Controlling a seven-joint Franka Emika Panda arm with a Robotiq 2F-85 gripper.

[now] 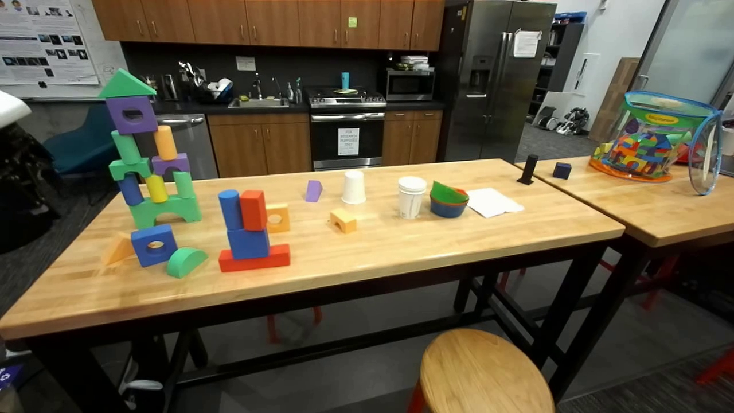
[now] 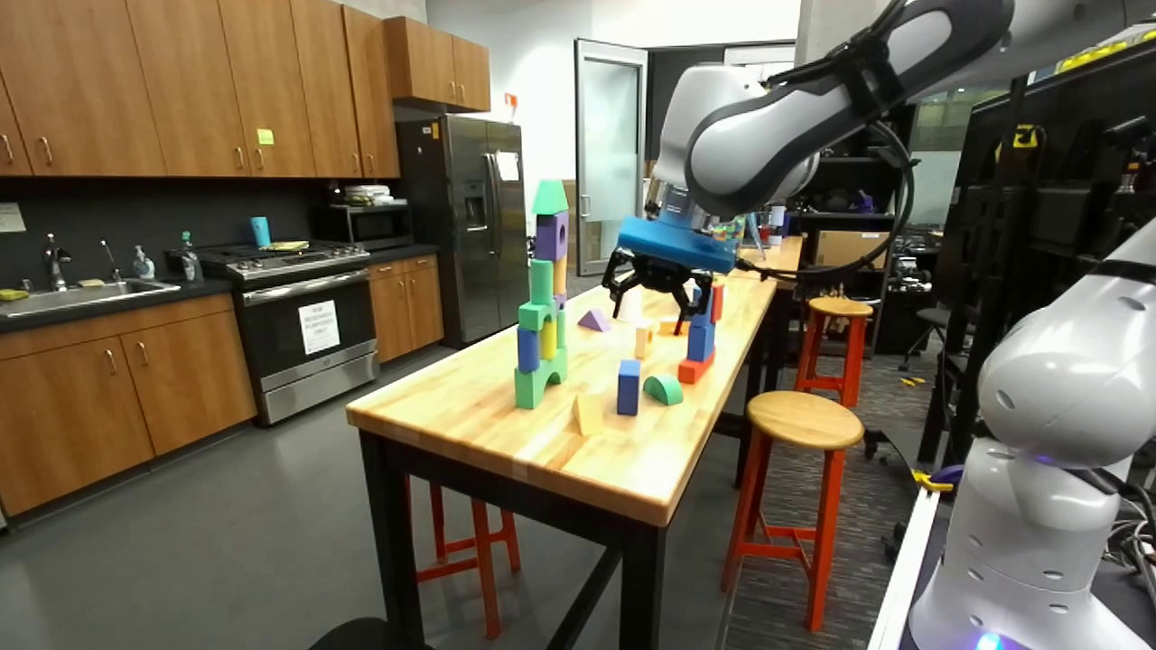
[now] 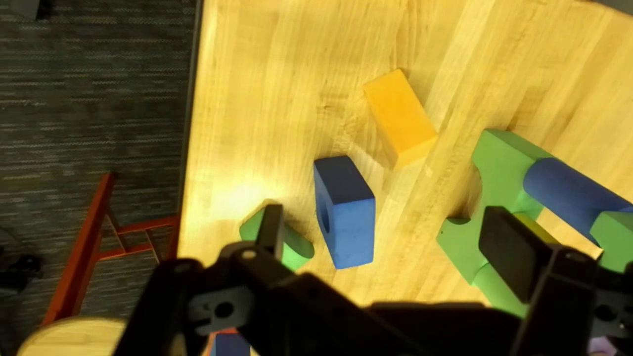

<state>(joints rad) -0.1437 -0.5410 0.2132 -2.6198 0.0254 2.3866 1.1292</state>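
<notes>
In an exterior view, blocks (image 1: 636,150) are packed into a clear bag (image 1: 660,120), bowls (image 1: 447,210) nested; below the parted, empty gripper (image 3: 390,237), a blue block (image 3: 353,232) is flanked on the table (image 3: 277,99) by tower (image 3: 559,188) and green half-round (image 3: 296,247).

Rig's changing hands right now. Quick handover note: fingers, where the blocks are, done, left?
Fingers: open, holding nothing, above the table.
Blocks: blue block with a hole, green half-round and orange wedge sit loose near the tall tower.
Done: the tall tower is up, green triangle on top; the shorter stack carries a blue cylinder and a red block side by side.
Left: those three loose pieces, it seems; none is on a stack.
</notes>
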